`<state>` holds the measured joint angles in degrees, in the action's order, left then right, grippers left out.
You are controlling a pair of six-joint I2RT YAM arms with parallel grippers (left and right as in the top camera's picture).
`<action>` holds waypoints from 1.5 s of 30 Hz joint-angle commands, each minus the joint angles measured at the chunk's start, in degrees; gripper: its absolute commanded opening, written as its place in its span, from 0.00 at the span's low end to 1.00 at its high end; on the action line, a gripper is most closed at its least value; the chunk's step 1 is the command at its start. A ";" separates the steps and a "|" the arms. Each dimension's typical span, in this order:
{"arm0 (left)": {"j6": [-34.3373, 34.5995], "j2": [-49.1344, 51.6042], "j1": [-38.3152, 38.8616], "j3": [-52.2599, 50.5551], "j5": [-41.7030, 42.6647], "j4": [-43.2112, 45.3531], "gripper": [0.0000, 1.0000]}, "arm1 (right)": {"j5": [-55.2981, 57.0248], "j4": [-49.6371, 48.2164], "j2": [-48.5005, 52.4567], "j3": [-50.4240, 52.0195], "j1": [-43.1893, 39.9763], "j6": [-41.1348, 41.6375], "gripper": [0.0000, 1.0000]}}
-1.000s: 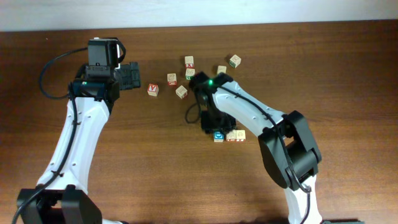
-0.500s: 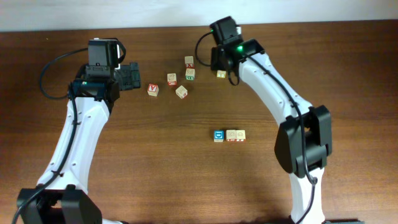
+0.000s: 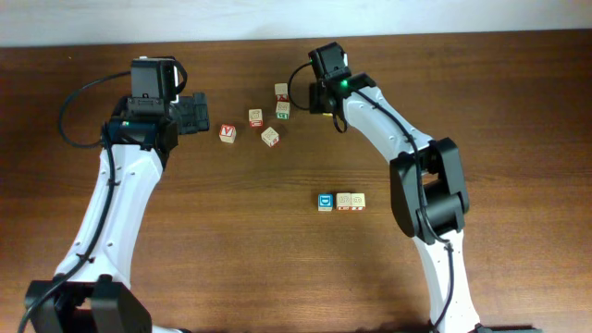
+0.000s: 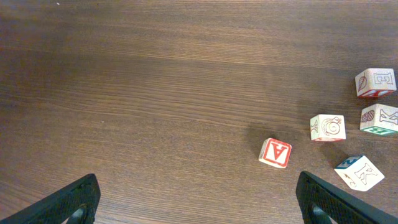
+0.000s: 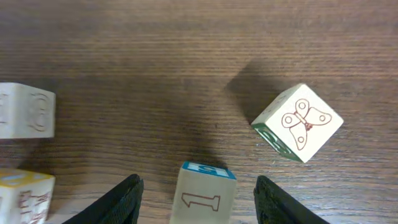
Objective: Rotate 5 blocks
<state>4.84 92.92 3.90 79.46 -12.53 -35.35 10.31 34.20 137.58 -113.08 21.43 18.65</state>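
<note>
Right tool (image 5: 197,190): released. My fingers straddle the number-1 block (image 5: 204,198) with bare wood showing on either side, so nothing is gripped.
Number-1 block: near the far edge of the surface (image 3: 213,259), about 12 o'clock from its middle.
Why straddled: I judge it is centred so that closing would catch two flat faces squarely for the turn.
Butterfly block (image 5: 298,122): at 2 o'clock of the number-1 block, apart from it and skewed corner-on, clear of my finger.
Left tool (image 4: 199,202): released wide with nothing between the fingers, and well apart from the right arm, probably to leave it room.
Red A cube (image 4: 275,153): lies alone at 9 o'clock of the loose blocks.
Row of three blocks (image 3: 343,201): side by side at 5 o'clock, with the blue-faced block (image 3: 325,201) at the 9 o'clock end. A line this neat looks deliberate.
</note>
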 commanded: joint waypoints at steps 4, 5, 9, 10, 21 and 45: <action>0.74 0.50 -0.20 1.20 -0.79 0.07 0.99 | 0.90 0.09 2.01 -0.61 0.39 -0.46 0.43; 0.74 0.50 -0.20 1.20 -0.79 0.07 0.99 | 0.90 -0.13 2.01 -0.61 0.39 -0.48 0.40; 0.74 0.50 -0.20 1.20 -0.76 0.07 0.99 | 0.87 0.17 2.01 -0.61 0.42 -0.46 0.36; 0.74 0.50 -0.20 1.20 -0.79 0.07 0.99 | 0.87 0.35 2.01 -0.61 0.42 -0.46 0.34; 0.74 0.50 -0.20 1.20 -0.79 0.09 0.99 | 0.87 0.68 2.97 -0.61 0.28 -1.53 0.39; 0.74 0.50 -0.20 1.20 -0.76 0.07 0.99 | -11.34 37.68 -9.60 -3.63 12.87 10.58 0.30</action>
<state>4.84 92.92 3.90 79.46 -12.53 -35.33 -2.98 70.11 128.03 -119.81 31.46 22.39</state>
